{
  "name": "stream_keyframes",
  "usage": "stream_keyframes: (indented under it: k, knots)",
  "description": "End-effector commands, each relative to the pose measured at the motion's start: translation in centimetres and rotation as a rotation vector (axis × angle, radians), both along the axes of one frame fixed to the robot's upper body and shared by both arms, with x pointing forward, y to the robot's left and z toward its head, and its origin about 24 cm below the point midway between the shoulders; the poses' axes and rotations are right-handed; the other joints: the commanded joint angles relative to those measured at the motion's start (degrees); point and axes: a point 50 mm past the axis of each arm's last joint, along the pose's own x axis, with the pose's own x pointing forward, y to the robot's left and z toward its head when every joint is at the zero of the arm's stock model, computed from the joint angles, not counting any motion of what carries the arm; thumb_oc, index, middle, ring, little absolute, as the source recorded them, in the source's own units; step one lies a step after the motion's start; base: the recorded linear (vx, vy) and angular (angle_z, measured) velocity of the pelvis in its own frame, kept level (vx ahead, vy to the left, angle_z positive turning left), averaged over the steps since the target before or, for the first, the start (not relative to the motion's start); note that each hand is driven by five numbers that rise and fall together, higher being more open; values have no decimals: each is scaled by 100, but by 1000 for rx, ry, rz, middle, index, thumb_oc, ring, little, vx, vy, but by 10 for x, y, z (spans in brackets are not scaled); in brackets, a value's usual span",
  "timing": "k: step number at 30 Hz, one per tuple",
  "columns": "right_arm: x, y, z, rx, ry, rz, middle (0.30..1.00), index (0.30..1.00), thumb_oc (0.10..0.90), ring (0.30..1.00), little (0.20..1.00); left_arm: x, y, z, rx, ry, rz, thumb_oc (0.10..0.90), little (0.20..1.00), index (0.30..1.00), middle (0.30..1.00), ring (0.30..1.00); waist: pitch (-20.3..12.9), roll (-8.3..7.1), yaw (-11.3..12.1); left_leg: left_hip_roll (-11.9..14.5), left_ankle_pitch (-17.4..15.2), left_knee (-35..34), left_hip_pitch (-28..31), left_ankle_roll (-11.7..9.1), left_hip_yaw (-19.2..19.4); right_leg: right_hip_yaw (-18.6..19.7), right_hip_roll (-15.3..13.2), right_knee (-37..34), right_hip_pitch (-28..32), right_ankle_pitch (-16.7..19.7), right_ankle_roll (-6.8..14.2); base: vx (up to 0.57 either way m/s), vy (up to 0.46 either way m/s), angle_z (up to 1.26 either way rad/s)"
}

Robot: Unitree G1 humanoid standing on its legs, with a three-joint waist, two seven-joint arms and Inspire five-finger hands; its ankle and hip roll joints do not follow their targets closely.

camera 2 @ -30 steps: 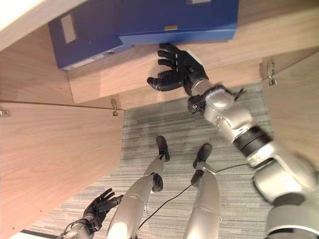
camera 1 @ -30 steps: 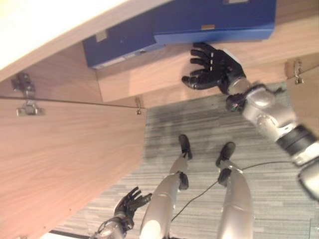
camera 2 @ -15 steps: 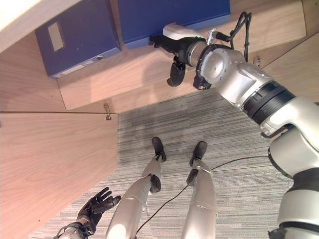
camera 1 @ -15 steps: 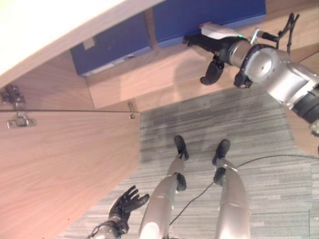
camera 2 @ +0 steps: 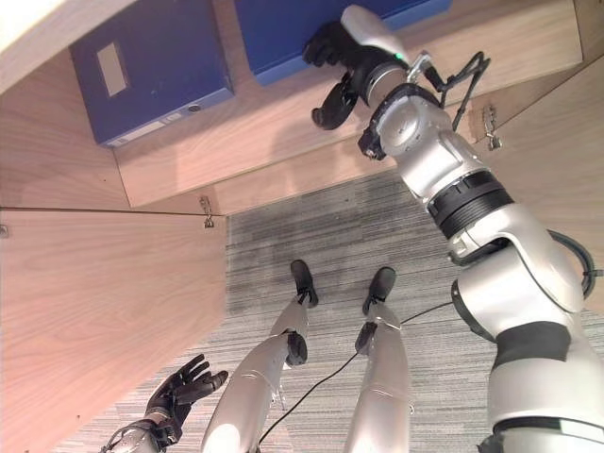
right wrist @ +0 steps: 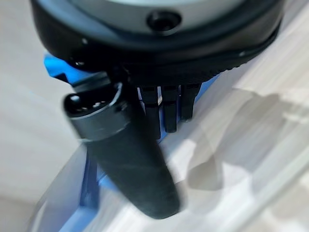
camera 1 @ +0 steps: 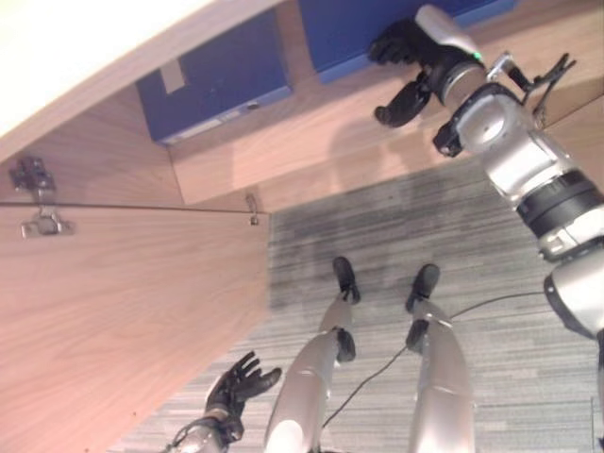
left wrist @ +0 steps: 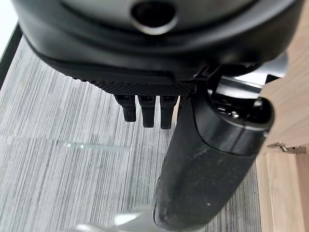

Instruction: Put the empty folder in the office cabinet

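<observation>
Right eye view has the right hand (camera 2: 342, 58) up at the cabinet shelf (camera 2: 274, 132), fingers straight against the near edge of the blue folder (camera 2: 283, 28), thumb hanging free below. A second ago that folder lay nearer the shelf's front edge; now it sits further in, beside another blue folder (camera 2: 151, 66). I'd say little remains. The left hand (camera 1: 242, 385) hangs relaxed and open by the cabinet door (camera 1: 123, 311)
</observation>
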Motion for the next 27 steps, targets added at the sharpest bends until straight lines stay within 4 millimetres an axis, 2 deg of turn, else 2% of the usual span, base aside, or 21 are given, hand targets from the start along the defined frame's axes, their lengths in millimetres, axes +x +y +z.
stream_keyframes:
  k: [1, 4, 11, 16, 17, 20, 21, 22, 23, 26, 27]
  knots:
    - [-26, -6, 67, 34, -330, -32, 900, 900, 800, 900, 900, -18, 23, -3, 119, 57, 22, 800, 900, 900, 900, 900, 57, -57, 126, -231, -933, 0, 408, -532, -659, -238, 264, -1974, 929, 363, 594, 0, 0, 0]
    - [-20, -5, 44, 43, -270, -11, 900, 900, 800, 900, 900, -16, 22, -3, 119, 58, 29, 800, 900, 900, 900, 900, -8, -122, 85, -219, -888, -84, 515, -541, -664, -266, 319, -2104, 1070, 412, 607, -5, -10, -4]
    - [-6, -24, -42, 99, -9, 1, 900, 900, 800, 900, 900, -36, 15, -15, 90, 134, 18, 800, 900, 900, 900, 900, -346, -273, -45, -200, -925, -144, 947, -571, -686, -382, 402, -2494, 1684, 549, 666, 23, 2, -2]
    - [-11, -43, -115, 152, 185, -19, 900, 900, 800, 900, 900, -52, 11, -27, 81, 213, 29, 800, 900, 900, 900, 900, -632, -387, -126, -202, -992, -144, 1385, -574, -737, -472, 407, -2663, 2220, 563, 715, 50, 32, 6]
    - [-17, -46, -142, 157, 255, -16, 900, 900, 800, 900, 900, -57, 13, -31, 91, 242, 31, 800, 900, 900, 900, 900, -755, -410, -146, -221, -1026, -144, 1538, -573, -770, -498, 395, -2695, 2422, 539, 721, 74, 56, 2]
    - [-29, -43, -184, 155, 363, -1, 900, 900, 800, 900, 900, -69, 11, -39, 102, 305, 44, 800, 900, 900, 900, 900, -960, -437, -185, -238, -1095, -144, 1800, -577, -801, -553, 374, -2720, 2742, 478, 730, 60, 51, 6]
    - [-33, -42, -194, 146, 378, 0, 900, 900, 800, 900, 900, -72, 10, -42, 107, 321, 46, 800, 900, 900, 900, 900, -1003, -438, -190, -242, -1116, -144, 1905, -570, -817, -559, 368, -2725, 2849, 451, 733, 40, 31, -1]
    - [-33, -42, -194, 146, 378, -1, 900, 900, 800, 900, 900, -72, 10, -42, 107, 321, 45, 800, 900, 900, 900, 900, -999, -438, -189, -242, -1118, -144, 1913, -570, -819, -560, 368, -2726, 2859, 449, 733, 56, 56, -7]
    - [-41, -43, -212, 123, 397, -15, 900, 900, 800, 900, 900, -76, 9, -45, 121, 346, 62, 800, 900, 900, 900, 900, -1100, -445, -189, -240, -1159, -144, 2111, -560, -848, -579, 352, -2733, 3084, 403, 751, 47, 48, -4]
    - [-46, -47, -218, 66, 379, -38, 900, 900, 800, 900, 900, -79, 12, -48, 161, 372, 75, 800, 900, 900, 900, 900, -1211, -472, -181, -237, -1217, -144, 2307, -562, -863, -582, 340, -2733, 3288, 348, 769, 23, 46, -1]
    - [-53, -54, -226, 26, 379, -65, 900, 900, 800, 900, 900, -84, 13, -50, 185, 406, 77, 800, 900, 900, 900, 900, -1306, -519, -183, -227, -1263, -144, 2467, -557, -854, -589, 339, -2733, 3459, 308, 777, 10, 63, -2]
